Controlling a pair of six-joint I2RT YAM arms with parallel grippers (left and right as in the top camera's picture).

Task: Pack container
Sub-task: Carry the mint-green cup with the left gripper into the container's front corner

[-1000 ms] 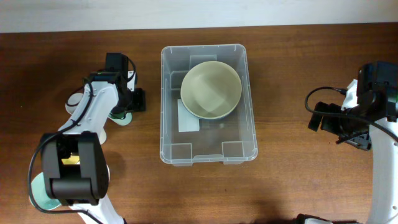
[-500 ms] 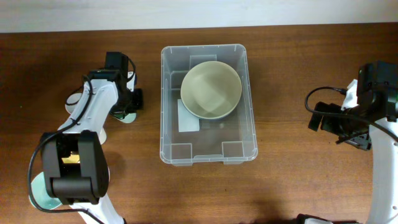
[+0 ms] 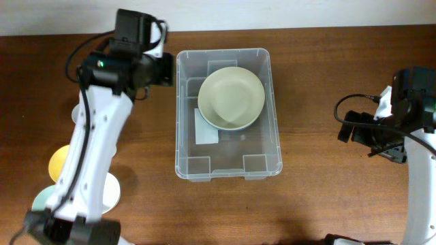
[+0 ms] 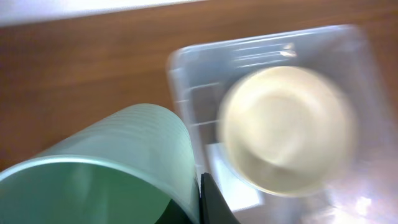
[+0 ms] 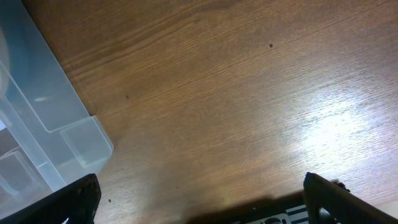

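— So, where is the large clear plastic rectangular bin (image 3: 228, 155)?
— Mid-table on the brown wooden table (image 3: 327, 75), mouth up, long axis running near to far. A smooth pale-green round bowl (image 3: 231, 99) sits in its far half.
— And the pincers?
— By the bin's far corner, the left gripper (image 3: 162, 69) pinches a ribbed mint-green plastic cup (image 4: 118, 149); the right gripper (image 5: 202, 198) is spread wide.

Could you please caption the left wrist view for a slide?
Left hand holds a green cup near the clear container with a cream bowl inside.
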